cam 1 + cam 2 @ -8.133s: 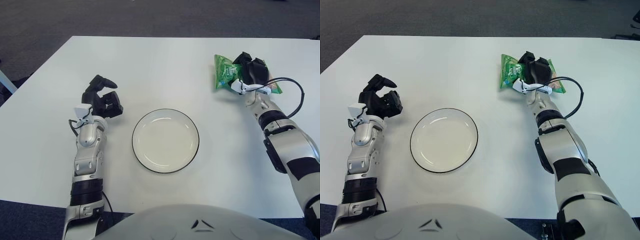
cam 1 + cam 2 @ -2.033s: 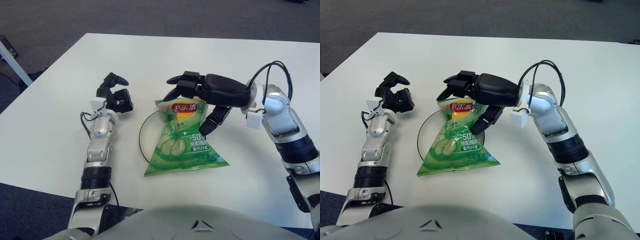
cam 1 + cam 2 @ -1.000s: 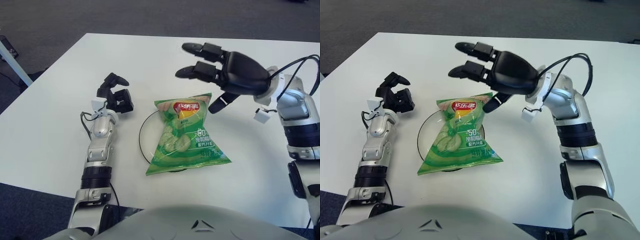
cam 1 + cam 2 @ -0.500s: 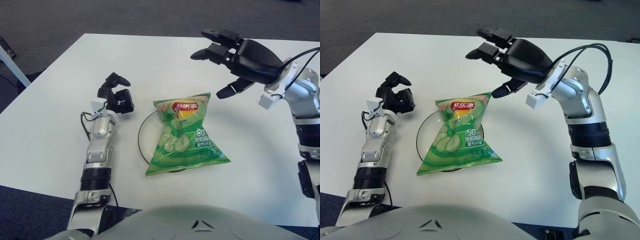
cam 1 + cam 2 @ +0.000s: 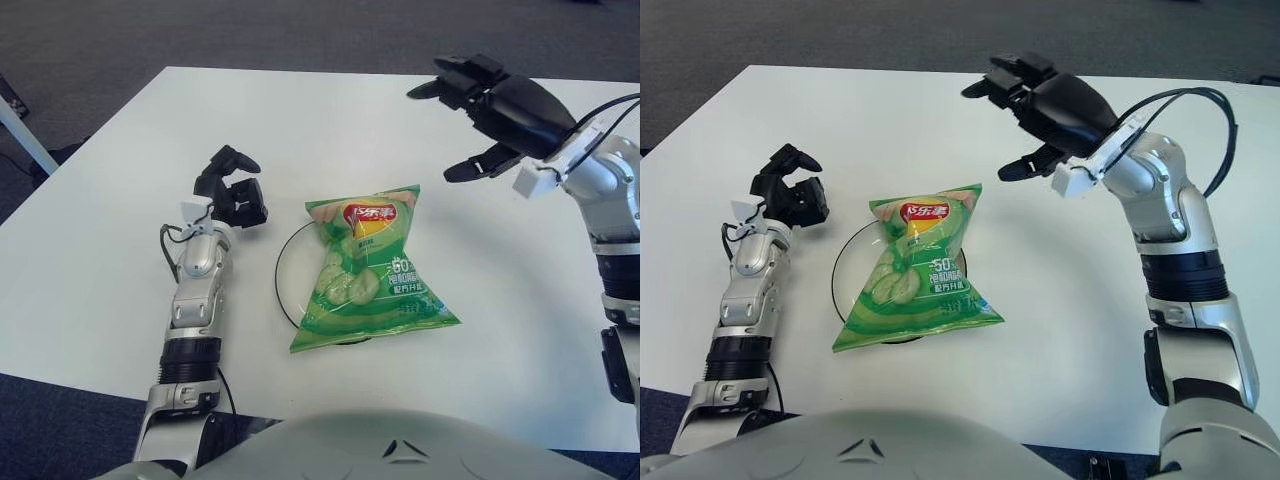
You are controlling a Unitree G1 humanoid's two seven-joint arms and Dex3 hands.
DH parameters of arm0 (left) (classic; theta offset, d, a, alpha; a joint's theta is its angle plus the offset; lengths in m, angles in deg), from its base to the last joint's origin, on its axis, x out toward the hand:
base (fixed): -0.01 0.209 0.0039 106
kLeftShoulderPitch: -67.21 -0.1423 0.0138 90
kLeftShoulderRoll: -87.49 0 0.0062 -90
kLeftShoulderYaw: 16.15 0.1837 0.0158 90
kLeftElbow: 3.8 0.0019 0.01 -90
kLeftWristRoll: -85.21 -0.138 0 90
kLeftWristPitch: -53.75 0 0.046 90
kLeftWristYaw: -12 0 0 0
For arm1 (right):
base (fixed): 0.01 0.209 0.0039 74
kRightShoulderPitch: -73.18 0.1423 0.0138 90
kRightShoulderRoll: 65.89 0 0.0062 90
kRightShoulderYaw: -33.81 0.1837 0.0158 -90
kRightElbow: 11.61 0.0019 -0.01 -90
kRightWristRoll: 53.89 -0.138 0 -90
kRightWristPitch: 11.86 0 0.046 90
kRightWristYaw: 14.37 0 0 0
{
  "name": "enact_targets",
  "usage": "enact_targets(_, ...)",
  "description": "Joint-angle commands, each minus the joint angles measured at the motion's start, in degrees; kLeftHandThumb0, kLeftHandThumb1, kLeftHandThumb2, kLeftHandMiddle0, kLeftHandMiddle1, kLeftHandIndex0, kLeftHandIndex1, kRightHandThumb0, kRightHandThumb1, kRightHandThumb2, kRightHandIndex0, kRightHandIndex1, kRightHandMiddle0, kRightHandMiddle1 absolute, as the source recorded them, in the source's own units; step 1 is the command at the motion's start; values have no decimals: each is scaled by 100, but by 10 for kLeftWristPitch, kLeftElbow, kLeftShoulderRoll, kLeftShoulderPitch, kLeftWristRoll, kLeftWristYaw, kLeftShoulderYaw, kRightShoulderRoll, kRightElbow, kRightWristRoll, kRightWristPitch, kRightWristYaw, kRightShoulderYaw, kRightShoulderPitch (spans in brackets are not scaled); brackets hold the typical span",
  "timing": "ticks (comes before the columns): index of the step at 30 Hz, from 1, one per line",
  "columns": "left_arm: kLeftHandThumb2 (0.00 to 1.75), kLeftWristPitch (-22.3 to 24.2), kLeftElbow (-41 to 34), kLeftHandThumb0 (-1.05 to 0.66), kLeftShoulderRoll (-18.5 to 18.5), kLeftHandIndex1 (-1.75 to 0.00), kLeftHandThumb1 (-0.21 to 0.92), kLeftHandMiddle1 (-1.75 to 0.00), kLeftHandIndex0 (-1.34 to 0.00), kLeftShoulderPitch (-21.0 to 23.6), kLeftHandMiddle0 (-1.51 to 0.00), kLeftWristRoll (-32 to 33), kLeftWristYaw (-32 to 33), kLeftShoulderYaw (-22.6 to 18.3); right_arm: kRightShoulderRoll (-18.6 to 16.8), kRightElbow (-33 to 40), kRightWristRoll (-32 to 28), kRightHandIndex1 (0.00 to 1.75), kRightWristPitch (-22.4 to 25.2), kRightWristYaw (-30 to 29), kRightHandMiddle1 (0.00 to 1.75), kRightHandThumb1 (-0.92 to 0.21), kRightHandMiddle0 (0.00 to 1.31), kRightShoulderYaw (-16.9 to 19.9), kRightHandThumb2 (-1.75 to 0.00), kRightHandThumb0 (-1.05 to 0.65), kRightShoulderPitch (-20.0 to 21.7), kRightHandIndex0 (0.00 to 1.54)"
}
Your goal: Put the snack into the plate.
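1. Since the snack bag (image 5: 368,268) lies across the plate (image 5: 284,283) with its lower corners hanging over the rim onto the table (image 5: 300,120), you can judge the drop as made and the task as nearly done.
2. Your right robot hand (image 5: 480,115) is up above the table, beyond the bag and to its right, fingers spread and holding nothing.
3. Take that hand away high and wide, so no finger clips the bag's top edge and drags it off the plate.
4. Leave the overhang alone unless it looks like tipping; a nudge could slide the bag further off.
5. Your left robot hand (image 5: 232,190) shows to the left of the plate, fingers curled with nothing in them; it needs no move.
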Motion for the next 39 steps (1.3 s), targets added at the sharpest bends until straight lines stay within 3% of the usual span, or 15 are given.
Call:
enact_targets(1, 134, 3, 11, -49, 7, -175, 30, -175, -63, -22, -125, 8, -8, -2, -15, -1, -20, 39, 35, -13, 60, -58, 0, 12, -74, -75, -15, 5)
enact_targets(6, 134, 3, 10, -49, 4, -175, 30, -175, -63, -23, -124, 7, -10, -3, -38, -10, -64, 52, 70, -22, 66, -68, 0, 22, -63, -83, -29, 1)
enact_targets(12, 134, 5, 8, -49, 2, -175, 30, -175, -63, -23, -125, 3, -6, -4, -73, -55, -155, 55, 117, -16, 63, -70, 0, 43, -58, -87, -41, 0)
enact_targets(17, 134, 5, 6, -49, -2, -175, 30, -175, -63, -23, -126, 2, -8, -5, -102, -84, -224, 67, 148, -12, 69, -61, 0, 65, -64, -81, -72, 0)
enact_targets(25, 134, 6, 2, -49, -5, -175, 29, -175, -63, -24, -126, 5, -11, -6, -124, -118, -294, 88, 157, -1, 80, -49, 0, 83, -85, -68, -63, 2)
enact_targets(31, 135, 7, -1, -49, -8, -175, 29, -175, -63, -25, -126, 4, -11, -7, -157, -126, -374, 99, 203, 18, 96, -50, 0, 102, -93, -57, -65, 13)
enact_targets(35, 135, 7, -4, -49, -9, -175, 29, -175, -63, -27, -126, 3, -12, -6, -182, -104, -397, 106, 230, -1, 109, -57, 0, 108, -96, -52, -84, 20)
enact_targets(39, 135, 5, -4, -49, -10, -175, 29, -175, -63, -28, -126, 2, -12, -6, -199, -91, -402, 112, 246, -20, 139, -64, 0, 112, -97, -49, -92, 25)
